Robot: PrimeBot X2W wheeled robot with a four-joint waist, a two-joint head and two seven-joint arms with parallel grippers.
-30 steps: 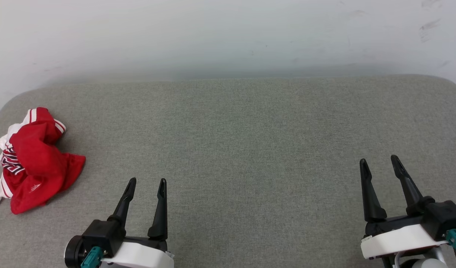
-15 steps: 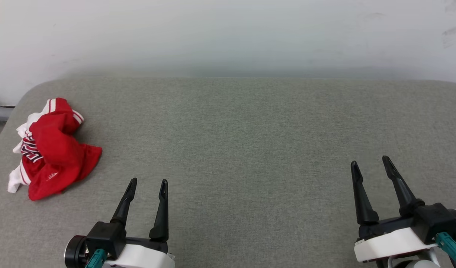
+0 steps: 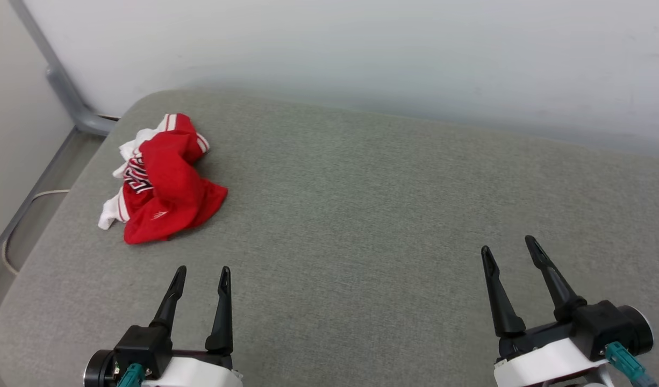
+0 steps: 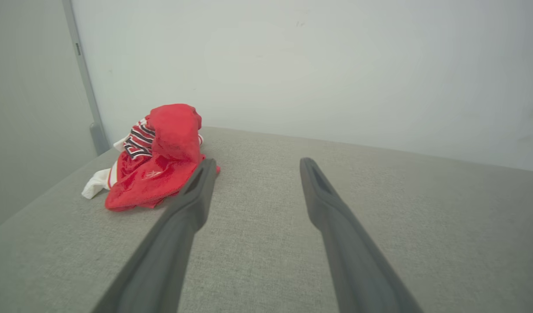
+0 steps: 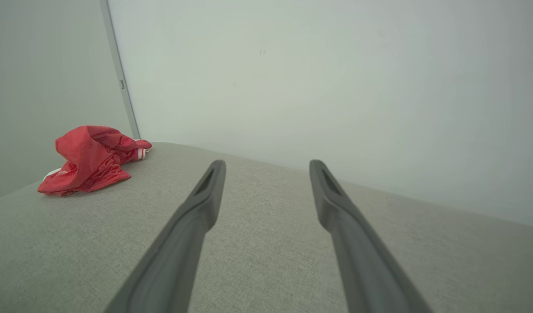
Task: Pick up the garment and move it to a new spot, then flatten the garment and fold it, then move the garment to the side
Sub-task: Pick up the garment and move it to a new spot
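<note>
Facing the first pick: garment not yet in hand

The garment [image 3: 163, 180] lies crumpled in a heap near the far left corner of the grey cushion [image 3: 362, 215]. It is mostly red side out, with a white sleeve poking toward the edge and a bit of black lettering showing. My left gripper [image 3: 203, 269] hovers over the cushion short of the heap, fingers spread and empty. My right gripper [image 3: 507, 243] is well apart on the other side, likewise spread with nothing between its fingers.

I judge this to be the very start — the pickup has not begun, and moving, flattening, folding and setting aside all remain. The next move calls for my left arm to reach forward and a little left, come down on the heap and pinch a good fold of cloth.

In the left wrist view one finger lines up with the heap's near hem. It does not touch. The cloth looks slick, so a shallow pinch may slip.
</note>
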